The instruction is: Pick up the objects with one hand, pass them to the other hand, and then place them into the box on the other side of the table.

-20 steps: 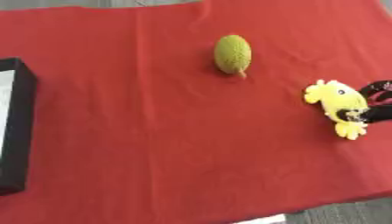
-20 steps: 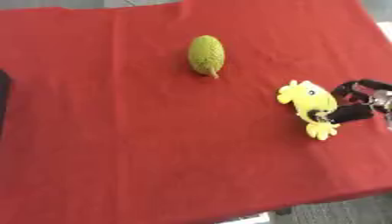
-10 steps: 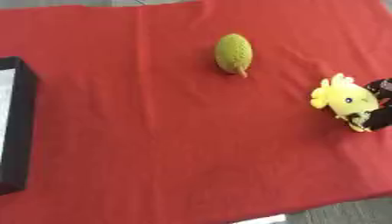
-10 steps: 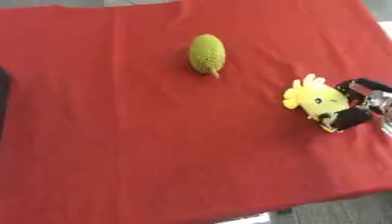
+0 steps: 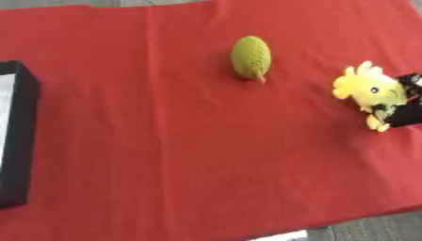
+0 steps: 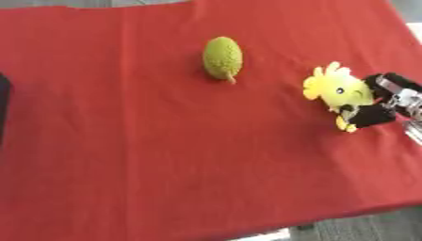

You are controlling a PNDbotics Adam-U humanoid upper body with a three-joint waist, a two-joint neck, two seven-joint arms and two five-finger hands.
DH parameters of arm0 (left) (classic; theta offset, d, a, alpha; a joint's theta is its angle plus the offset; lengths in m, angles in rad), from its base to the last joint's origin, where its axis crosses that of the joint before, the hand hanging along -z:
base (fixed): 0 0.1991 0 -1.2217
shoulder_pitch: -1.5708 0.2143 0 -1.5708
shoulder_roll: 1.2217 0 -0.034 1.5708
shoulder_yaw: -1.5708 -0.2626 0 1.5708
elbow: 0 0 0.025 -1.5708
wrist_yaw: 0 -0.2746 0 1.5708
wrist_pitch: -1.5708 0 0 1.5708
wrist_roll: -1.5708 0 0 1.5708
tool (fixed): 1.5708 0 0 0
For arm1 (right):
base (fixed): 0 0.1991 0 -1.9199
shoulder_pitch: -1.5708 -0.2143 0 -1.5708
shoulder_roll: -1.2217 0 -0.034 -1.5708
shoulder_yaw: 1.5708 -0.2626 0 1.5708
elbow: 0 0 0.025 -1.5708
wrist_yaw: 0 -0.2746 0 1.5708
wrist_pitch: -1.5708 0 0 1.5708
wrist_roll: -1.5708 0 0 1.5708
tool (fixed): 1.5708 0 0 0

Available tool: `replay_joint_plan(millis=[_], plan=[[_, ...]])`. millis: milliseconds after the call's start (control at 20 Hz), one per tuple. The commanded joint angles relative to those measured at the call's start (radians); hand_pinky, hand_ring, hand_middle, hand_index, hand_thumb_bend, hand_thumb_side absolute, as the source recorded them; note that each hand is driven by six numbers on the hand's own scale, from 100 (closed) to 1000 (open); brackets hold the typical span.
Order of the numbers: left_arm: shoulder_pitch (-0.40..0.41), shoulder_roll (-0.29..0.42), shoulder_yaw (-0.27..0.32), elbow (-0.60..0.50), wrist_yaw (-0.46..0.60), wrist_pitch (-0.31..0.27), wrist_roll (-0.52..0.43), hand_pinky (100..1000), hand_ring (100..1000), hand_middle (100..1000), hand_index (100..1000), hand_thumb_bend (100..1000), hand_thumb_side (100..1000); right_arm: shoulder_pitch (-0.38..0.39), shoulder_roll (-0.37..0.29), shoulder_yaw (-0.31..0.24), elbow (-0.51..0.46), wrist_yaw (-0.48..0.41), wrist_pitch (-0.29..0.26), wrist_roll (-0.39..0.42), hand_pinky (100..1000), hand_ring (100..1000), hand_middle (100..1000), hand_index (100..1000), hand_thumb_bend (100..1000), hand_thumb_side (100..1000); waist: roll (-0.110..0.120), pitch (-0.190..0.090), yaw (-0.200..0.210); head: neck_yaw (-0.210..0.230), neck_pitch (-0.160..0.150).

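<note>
While right hand [image 6: 385, 100] grips yellow toy [image 6: 339, 90], green fruit [image 6: 223, 57] lies apart.

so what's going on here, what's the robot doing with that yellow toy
The robot's right hand has its fingers curled round a yellow plush bird at the right side of the red tablecloth, in the middle of picking it up. A green bumpy fruit lies untouched farther back near the middle. The black box sits at the left edge, with nothing put into it that can be seen. The left hand shows in neither view.
</note>
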Motion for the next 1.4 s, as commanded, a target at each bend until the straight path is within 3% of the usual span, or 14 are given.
replay_joint_plan(millis=[50,500,900,1400], plan=[[-0.01,0.024,0.017,-0.016,0.004,-0.003,0.005,892,715,654,736,790,510,-0.03,-0.036,-0.023,-0.066,-0.002,-0.004,-0.04,829,752,685,685,100,100,-0.001,-0.025,-0.001,0.003,-0.012],[-0.022,0.018,0.008,-0.023,0.01,-0.006,0.002,890,716,672,749,787,508,-0.175,0.022,0.044,-0.148,0.008,-0.019,-0.045,816,741,686,686,100,100,0.009,-0.031,0.008,0.01,-0.036],[-0.062,0.017,-0.023,-0.061,0.024,-0.007,-0.037,888,719,696,767,795,511,-0.304,0.166,0.117,-0.148,0.159,-0.063,-0.02,807,741,693,693,100,100,0.02,-0.037,0.013,0.024,-0.04],[-0.12,0.014,-0.085,-0.131,0.045,0.016,-0.118,881,714,687,765,804,512,-0.415,0.301,0.212,-0.148,0.309,-0.092,0.042,804,744,694,695,100,100,0.03,-0.046,0.017,0.033,-0.03]])
